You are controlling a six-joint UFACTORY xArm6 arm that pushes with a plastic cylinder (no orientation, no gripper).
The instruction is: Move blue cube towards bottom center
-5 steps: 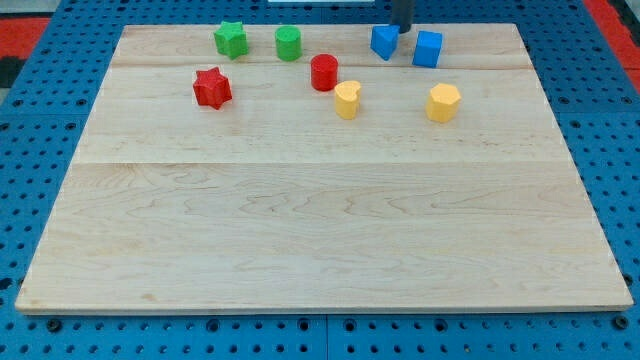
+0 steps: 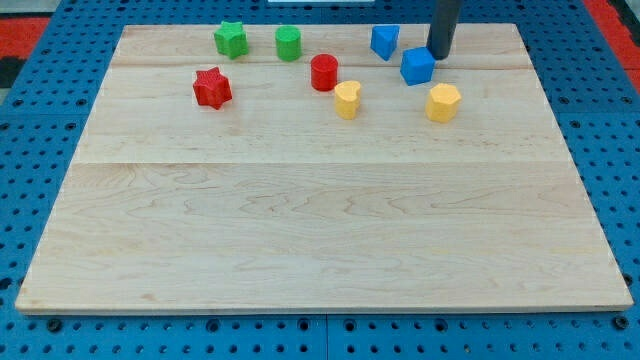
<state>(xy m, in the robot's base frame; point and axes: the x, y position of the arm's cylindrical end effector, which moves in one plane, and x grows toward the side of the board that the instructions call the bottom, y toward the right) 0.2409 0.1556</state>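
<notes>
my tip (image 2: 439, 56) sits at the far right of the bench (image 2: 300, 230), just beyond and slightly right of the blue cube (image 2: 417, 66), touching or nearly touching its far corner. the cube lies on the near-left side of the tip, so a push toward the near edge, angled left, suits the goal (bottom centre well away). no jaws on this rig: bare rod, grasping nothing. yellow block (image 2: 443, 102) sits just nearward of the cube, may obstruct.
</notes>
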